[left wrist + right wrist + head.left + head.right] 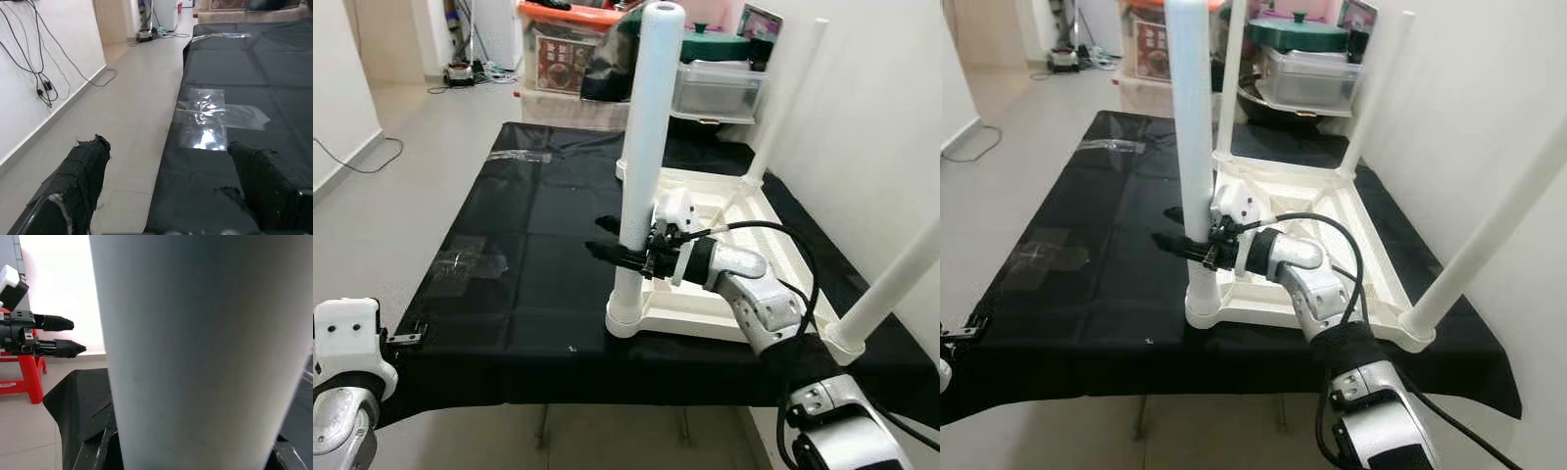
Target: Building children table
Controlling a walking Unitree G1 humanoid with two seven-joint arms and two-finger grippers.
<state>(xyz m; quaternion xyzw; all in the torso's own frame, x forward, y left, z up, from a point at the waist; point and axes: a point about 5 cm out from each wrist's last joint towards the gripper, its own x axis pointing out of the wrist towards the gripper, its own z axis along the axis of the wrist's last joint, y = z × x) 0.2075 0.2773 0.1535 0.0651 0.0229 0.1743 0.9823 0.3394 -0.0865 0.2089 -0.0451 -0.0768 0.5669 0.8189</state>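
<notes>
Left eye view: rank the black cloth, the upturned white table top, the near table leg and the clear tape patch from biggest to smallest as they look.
1. black cloth
2. white table top
3. near table leg, enlarged by nearness
4. clear tape patch

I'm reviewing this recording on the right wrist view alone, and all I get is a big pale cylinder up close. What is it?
Observer: It is the near-left table leg, standing upright on the upturned white tabletop.
Operator: Is the right gripper on it?
Observer: Yes. The right gripper has its black fingers around the leg's lower part, above the socket.
Operator: How many legs are fitted?
Observer: Four stand up from the tabletop corners, including a near-right leg that leans outward.
Operator: And the left arm?
Observer: The left gripper is open at the edge of the black-covered work table, holding nothing.
</notes>
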